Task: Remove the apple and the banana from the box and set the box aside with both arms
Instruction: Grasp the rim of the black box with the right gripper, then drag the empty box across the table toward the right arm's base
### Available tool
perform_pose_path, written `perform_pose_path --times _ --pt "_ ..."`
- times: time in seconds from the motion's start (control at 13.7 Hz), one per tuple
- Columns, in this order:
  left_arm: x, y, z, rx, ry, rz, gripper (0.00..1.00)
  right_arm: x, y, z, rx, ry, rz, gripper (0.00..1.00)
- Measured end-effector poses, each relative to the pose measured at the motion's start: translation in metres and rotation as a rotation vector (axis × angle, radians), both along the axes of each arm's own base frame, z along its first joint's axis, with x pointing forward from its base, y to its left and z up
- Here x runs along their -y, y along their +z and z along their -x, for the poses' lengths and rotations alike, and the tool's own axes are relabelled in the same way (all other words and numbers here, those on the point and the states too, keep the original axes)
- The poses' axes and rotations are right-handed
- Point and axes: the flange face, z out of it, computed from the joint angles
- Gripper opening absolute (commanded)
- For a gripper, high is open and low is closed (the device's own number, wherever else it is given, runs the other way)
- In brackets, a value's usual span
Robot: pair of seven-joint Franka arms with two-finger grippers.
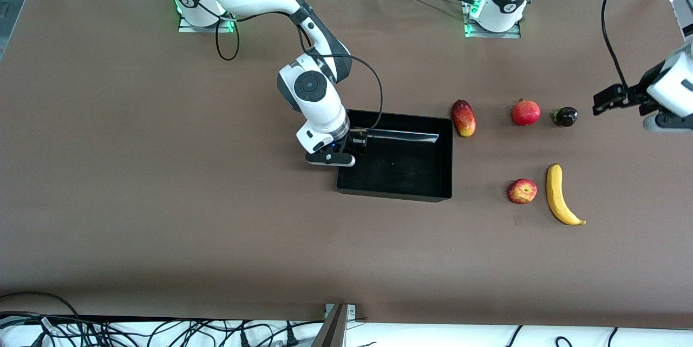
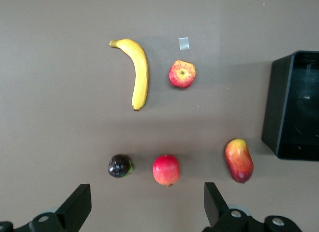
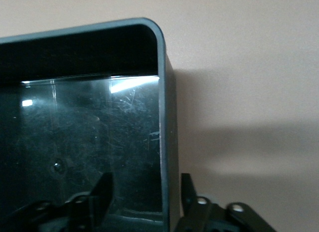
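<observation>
The black box (image 1: 395, 193) stands mid-table, empty. My right gripper (image 1: 346, 150) is open at the box's wall toward the right arm's end. In the right wrist view the gripper (image 3: 145, 182) straddles that wall (image 3: 167, 117), one finger inside and one outside. The apple (image 1: 522, 191) and the banana (image 1: 557, 195) lie side by side toward the left arm's end, nearer the front camera than the box. My left gripper (image 1: 607, 101) is open and empty, high over the table's left-arm end. Its wrist view shows the gripper (image 2: 145, 192), apple (image 2: 182, 74), banana (image 2: 141, 72) and box (image 2: 279, 107).
A mango (image 1: 464, 118), a pomegranate (image 1: 525, 112) and a small dark purple fruit (image 1: 565, 116) lie in a row farther from the front camera than the apple and banana. They also show in the left wrist view: mango (image 2: 239, 160), pomegranate (image 2: 166, 169), dark fruit (image 2: 119, 165).
</observation>
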Motion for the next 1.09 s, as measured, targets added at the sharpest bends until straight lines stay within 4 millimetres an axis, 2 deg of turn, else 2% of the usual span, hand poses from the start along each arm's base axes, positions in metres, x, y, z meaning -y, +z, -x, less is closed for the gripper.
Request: perform_pose_path --times 0.15,0.44,0.58,0.73,0.8,0.95,1.09 --pt "0.009 0.017 0.01 0.011 -0.012 -0.001 1.0 -0.002 -0.004 0.003 -0.002 0.007 0.006 0.0" --pt "0.023 0.034 0.02 0.04 -0.026 0.023 1.0 -0.001 -0.002 0.001 -0.006 0.009 0.016 0.0" --pt "0.027 0.044 0.026 0.048 -0.03 0.027 1.0 0.011 0.016 -0.01 -0.035 -0.004 0.053 0.0" --pt "0.037 0.054 0.034 0.051 -0.033 0.027 1.0 0.045 0.059 -0.031 -0.08 -0.013 0.098 0.0" --pt "0.041 0.058 0.038 0.058 -0.032 0.026 1.0 0.071 0.083 -0.042 -0.113 0.001 0.12 0.0" --pt "0.043 0.068 0.044 0.075 -0.018 0.024 1.0 0.135 0.125 -0.064 -0.169 0.042 0.144 0.0" --pt "0.038 0.077 0.049 0.093 -0.005 0.024 1.0 0.204 0.142 -0.075 -0.211 0.084 0.154 0.0"
